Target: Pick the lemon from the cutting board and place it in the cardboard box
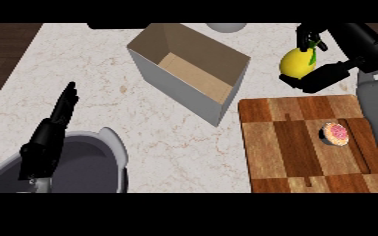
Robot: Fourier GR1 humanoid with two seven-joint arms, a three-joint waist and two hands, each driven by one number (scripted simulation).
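- Right hand point(332, 74): located at the upper right of the head view. Its fingers and thumb are curled round the lemon point(297, 63), with the fingers at the top of the fruit and the thumb below it.
- Lemon: yellow, with a small green leaf at its upper right. It is held clear of the cutting board point(295, 145), beyond the board's far edge. It sits to the right of the cardboard box point(171, 86) and is not over the box opening.
- Cardboard box: open at the top and set at an angle on the counter point(148, 130). The outer walls appear pale and the interior brown. No contents are visible inside. Its near corner lies just beside the far left corner of the cutting board.
- Cutting board: a checkered wooden board at the lower right of the view. It carries one small round pink-topped item point(336, 133) near its right side.
- Left hand point(48, 135): located at the lower left, well apart from the box and the board. The fingers are straight and point away from the robot. The hand holds nothing and is at rest.
- Counter: a light marbled surface. A grey rounded object point(225, 27) shows partly at the far edge, behind the box; its type cannot be determined.
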